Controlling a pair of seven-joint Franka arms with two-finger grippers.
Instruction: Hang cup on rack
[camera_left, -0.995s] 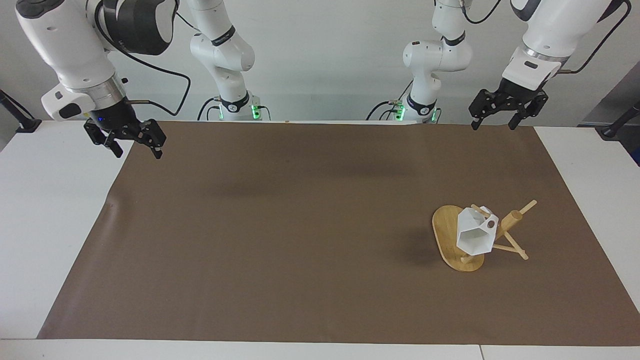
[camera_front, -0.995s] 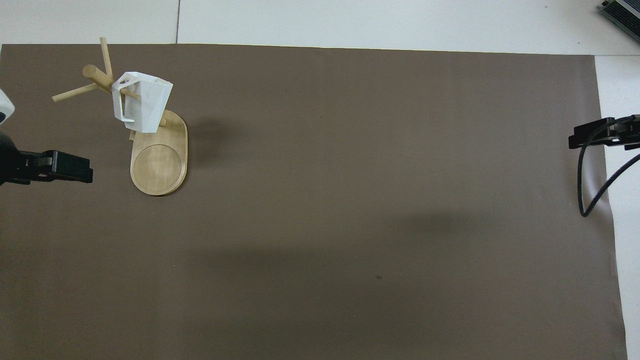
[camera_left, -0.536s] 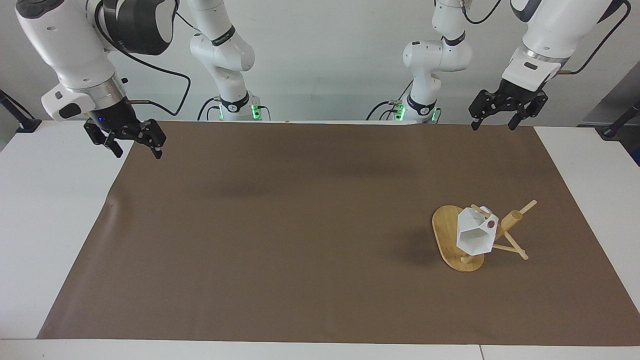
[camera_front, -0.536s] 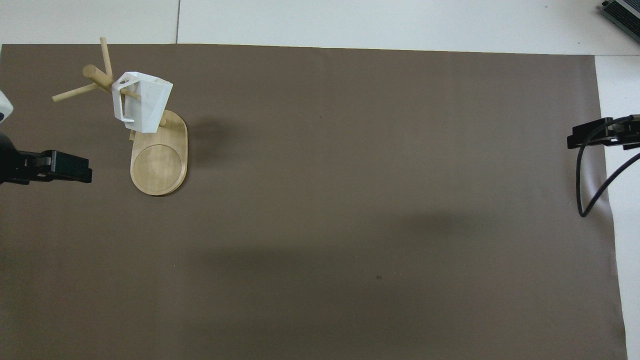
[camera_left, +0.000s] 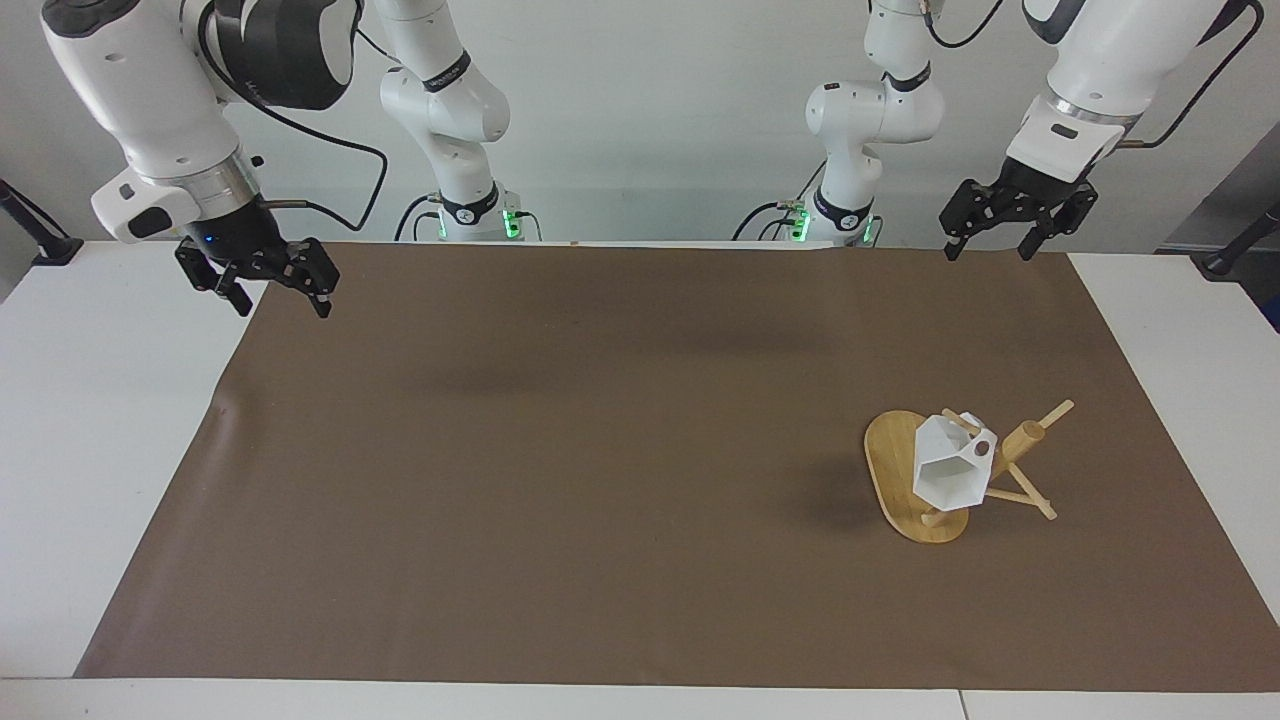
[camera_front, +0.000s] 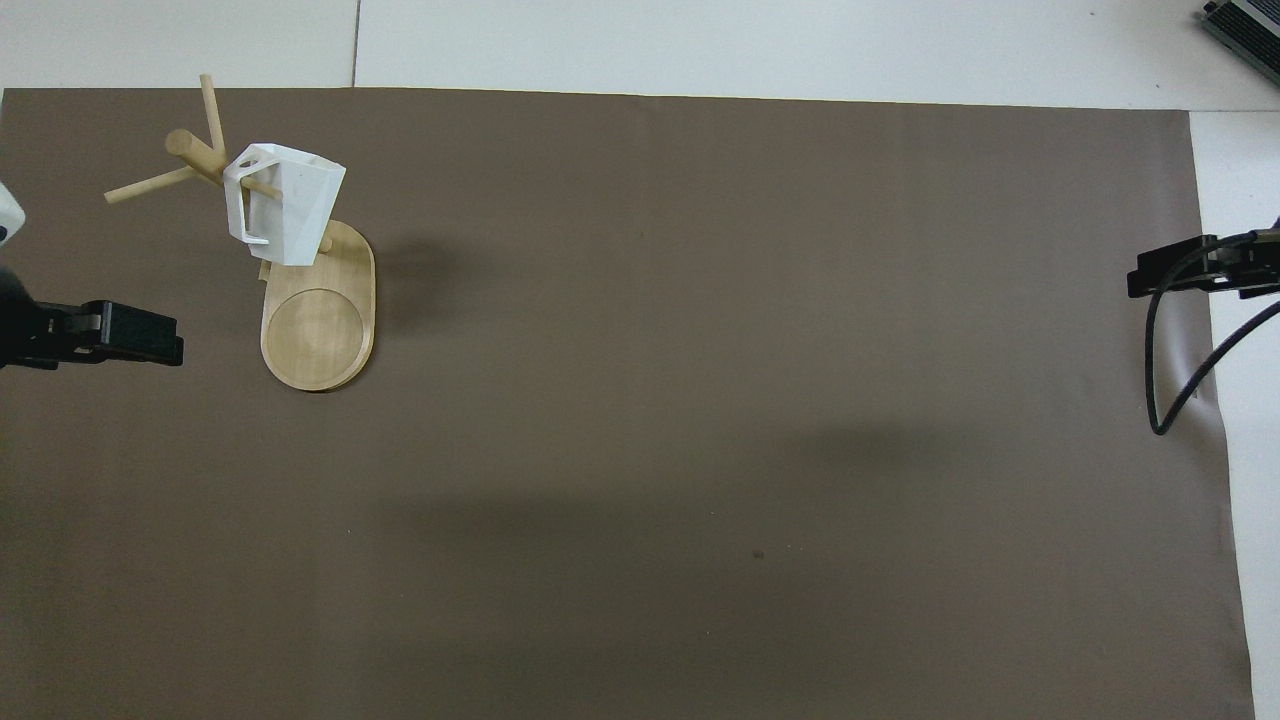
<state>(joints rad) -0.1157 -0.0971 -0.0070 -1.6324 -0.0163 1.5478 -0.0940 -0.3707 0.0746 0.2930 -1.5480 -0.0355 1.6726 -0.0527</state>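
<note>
The white faceted cup (camera_left: 952, 468) hangs by its handle on a peg of the bamboo rack (camera_left: 900, 470), which stands on its oval base toward the left arm's end of the table. The overhead view shows the cup (camera_front: 282, 203) on its peg over the rack's base (camera_front: 318, 325). My left gripper (camera_left: 988, 247) is open and empty, raised over the mat at the left arm's end. My right gripper (camera_left: 280, 302) is open and empty, raised over the mat's edge at the right arm's end. Both are well apart from the cup.
A brown mat (camera_left: 600, 450) covers most of the white table (camera_left: 90, 400). A black cable (camera_front: 1165, 370) hangs from the right arm over the mat's edge.
My right gripper has shifted slightly toward the middle of the table. My left gripper, the cup and the rack have barely moved.
</note>
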